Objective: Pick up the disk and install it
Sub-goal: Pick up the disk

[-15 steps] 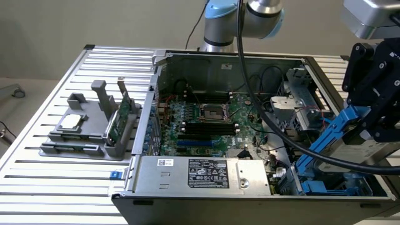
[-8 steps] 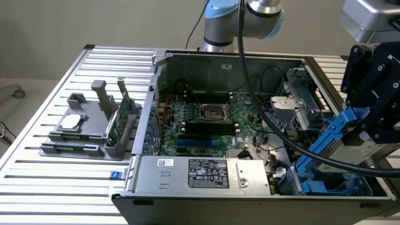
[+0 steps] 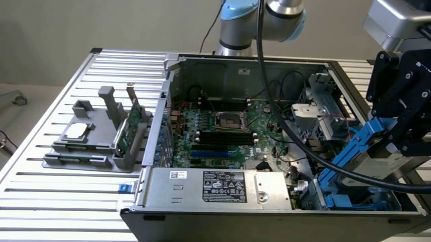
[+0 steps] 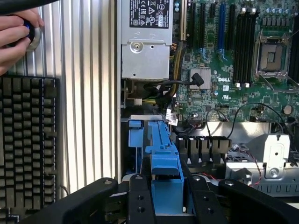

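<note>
Where the gripper (image 3: 398, 137) hangs: right edge of the exterior view, above the computer case (image 3: 269, 227).
Gripper jaws: clamped on the disk (image 3: 387, 161).
Disk: tilted, its blue bracket (image 3: 357, 146) showing.

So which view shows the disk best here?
The exterior view: the disk hangs tilted in the gripper above the computer case corner, silver body and blue bracket both visible. The wrist view gives its blue bracket end-on, with the body hidden.
</note>
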